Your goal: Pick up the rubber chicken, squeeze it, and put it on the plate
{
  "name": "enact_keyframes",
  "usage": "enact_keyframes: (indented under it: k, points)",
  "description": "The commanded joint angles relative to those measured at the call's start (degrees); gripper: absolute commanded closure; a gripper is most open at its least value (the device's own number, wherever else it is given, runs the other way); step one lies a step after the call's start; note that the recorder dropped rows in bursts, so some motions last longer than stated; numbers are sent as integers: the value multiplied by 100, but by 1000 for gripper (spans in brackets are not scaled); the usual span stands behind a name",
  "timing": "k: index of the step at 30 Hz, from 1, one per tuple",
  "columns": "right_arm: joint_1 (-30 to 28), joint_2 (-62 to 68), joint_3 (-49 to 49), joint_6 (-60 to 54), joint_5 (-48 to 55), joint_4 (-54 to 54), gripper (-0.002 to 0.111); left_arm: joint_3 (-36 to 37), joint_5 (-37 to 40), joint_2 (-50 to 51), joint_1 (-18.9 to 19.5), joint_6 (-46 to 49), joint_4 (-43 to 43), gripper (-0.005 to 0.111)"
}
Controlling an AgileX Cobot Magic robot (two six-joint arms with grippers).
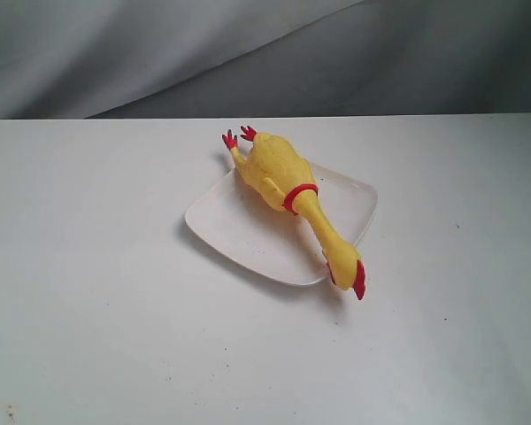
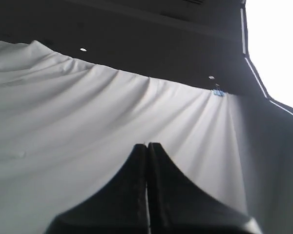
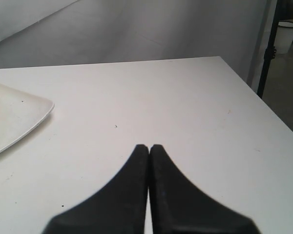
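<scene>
Item 1, rubber chicken (image 1: 288, 190): yellow, smooth, plucked-bird shape with a plump body tapering to a long neck. It has red feet, a red neck band and a red comb. I see it lying diagonally across the plate, with the feet past the far rim and the head hanging over the near rim.

Item 2, plate (image 1: 239, 226): white, glossy and square, with rounded corners and a shallow raised rim. It sits on the table, around the middle.

Item 3, table (image 1: 88, 310): white, matte and flat, with a few small dark specks.

Item 4, left gripper (image 2: 147, 145): black tapered fingers pressed together with nothing between them. From my feed it points at a creased grey cloth backdrop (image 2: 88, 122).

Item 5, right gripper (image 3: 149, 146): same black wedge shape, fingers closed flat against each other and empty. It sits over bare tabletop, well apart from the plate corner.
</scene>
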Motion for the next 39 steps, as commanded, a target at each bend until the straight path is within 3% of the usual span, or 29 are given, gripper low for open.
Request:
enact_keyframes:
  k: [1, 5, 10, 22, 27, 32, 39]
  points:
    - [-44, -23, 21, 6, -14, -36, 108, 205, 281, -20, 21, 2380, -2745, 107]
    - [-44, -23, 21, 6, -14, -36, 108, 208, 667, -20, 21, 4225, -4356, 107]
    - [-44, -23, 21, 6, -14, -36, 108, 208, 1033, -20, 21, 4907, -4537, 107]
    - [-44, -23, 21, 17, -14, -36, 108, 320, 2114, -20, 21, 4942, -4315, 107]
    - [-44, -23, 21, 17, -14, -36, 108, 670, 2128, -20, 21, 4802, -4272, 107]
    - [-44, -23, 21, 17, -14, -36, 108, 1020, 2153, -20, 21, 4133, -3565, 107]
    - [-44, -23, 21, 17, -14, -36, 108, 1310, 2221, -20, 21, 4243, -3554, 107]
